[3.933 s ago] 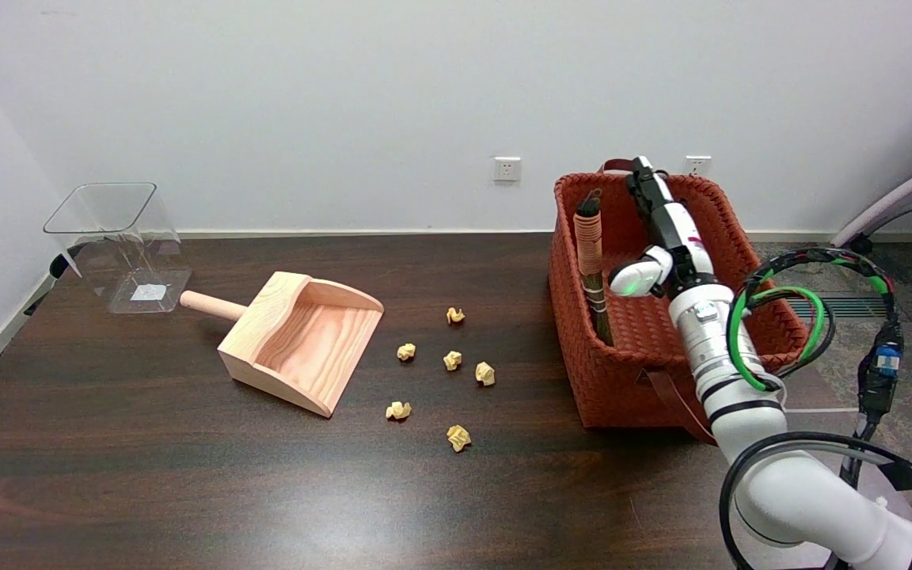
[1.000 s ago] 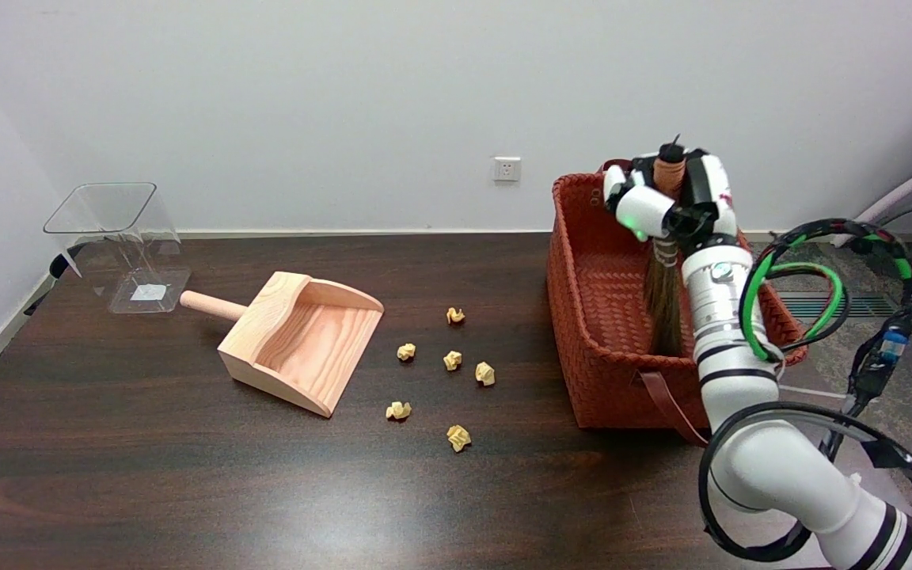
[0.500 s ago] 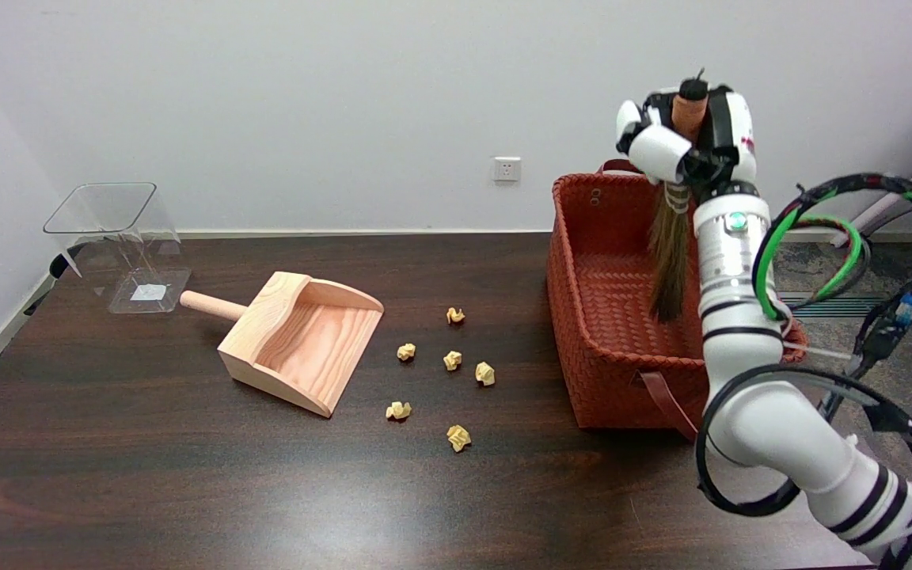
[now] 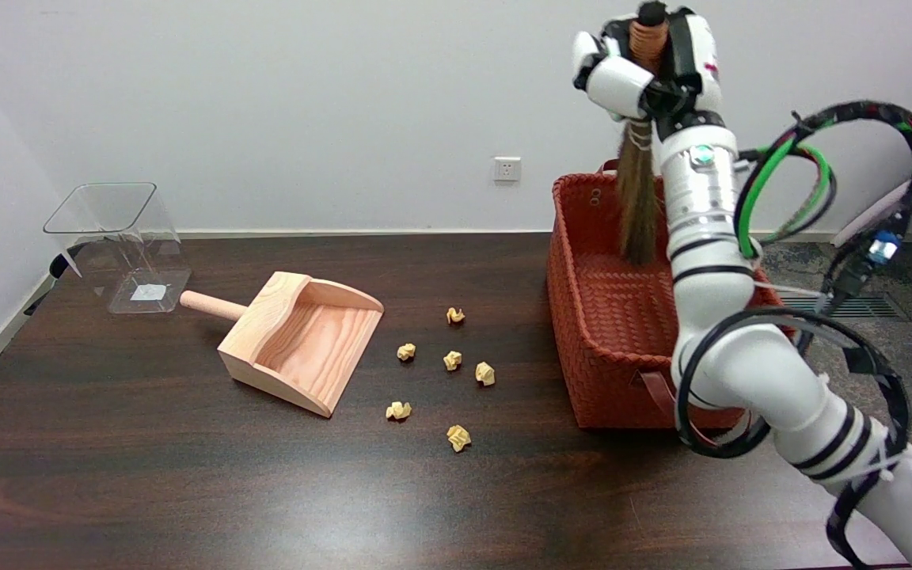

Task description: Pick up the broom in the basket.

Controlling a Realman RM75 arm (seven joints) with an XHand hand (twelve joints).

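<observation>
Right hand (image 4: 646, 59) is clamped around the broom (image 4: 636, 190) at its wound handle end, fingers wrapped tight; the handle tip pokes out above the hand near the top edge of the frame. Broom hangs roughly upright, bristles down, in the air over the basket (image 4: 583, 317). Bristle tips sit well below the basket's far rim in this view and look clear of the basket floor; can't tell if they brush the far wall. Right arm (image 4: 709, 261) rises from the lower right corner, crossing in front of the basket's right side, with black and green cable loops (image 4: 788, 182) hanging off it.

Basket is woven, orange-red, at the table's (image 4: 187, 491) right end toward the far edge, brown strap (image 4: 658, 396) hanging on its near wall. Whatever is behind the arm on its right side is hidden.

Left of the basket, mid-table: six crumpled yellow paper balls (image 4: 452, 360) scattered loosely, apart from each other. Further left is a wooden dustpan (image 4: 302, 340), open mouth facing the near right, round handle pointing toward the far left corner. Just beyond that handle, at the far left corner, is a clear plastic bin (image 4: 119, 245), upright and near the handle tip but not touching it as far as I can see.

White wall (image 4: 305, 103) behind, with a socket (image 4: 507, 169) just above the table's far edge, left of the basket.
</observation>
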